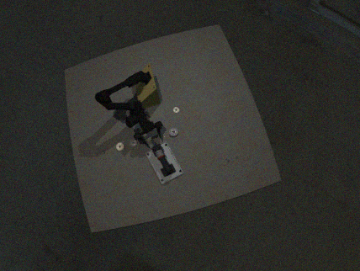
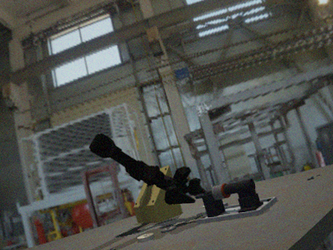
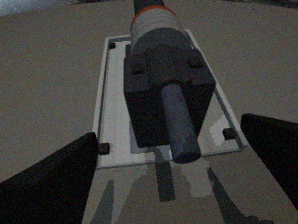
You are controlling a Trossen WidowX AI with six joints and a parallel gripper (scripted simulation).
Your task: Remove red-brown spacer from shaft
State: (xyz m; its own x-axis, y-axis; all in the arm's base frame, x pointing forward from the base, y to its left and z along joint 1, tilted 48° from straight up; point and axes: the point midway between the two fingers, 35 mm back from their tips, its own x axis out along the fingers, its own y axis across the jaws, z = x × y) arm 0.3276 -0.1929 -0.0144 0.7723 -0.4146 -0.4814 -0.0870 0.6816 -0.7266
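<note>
A white base plate (image 1: 174, 169) (image 2: 265, 203) (image 3: 112, 129) carries a dark support block (image 3: 149, 86) (image 2: 213, 206) and, behind it, the big dark housing (image 1: 166, 168) (image 2: 245, 193). A dark shaft (image 3: 178, 123) pokes out of the support block toward me. Light and red-brown spacers (image 3: 154, 18) (image 2: 220, 191) (image 1: 159, 154) sit on the shaft between the two blocks. My gripper (image 1: 150, 136) (image 2: 200, 188) (image 3: 171, 130) is open and empty, just in front of the shaft's end. Its fingers stand wide on either side, not touching the shaft.
Three loose light washers lie on the table: one (image 1: 176, 109) at the back, one (image 1: 172, 132) right of the gripper, one (image 1: 119, 146) to its left. A yellow mount (image 1: 148, 84) (image 2: 152, 200) holds the arm's base.
</note>
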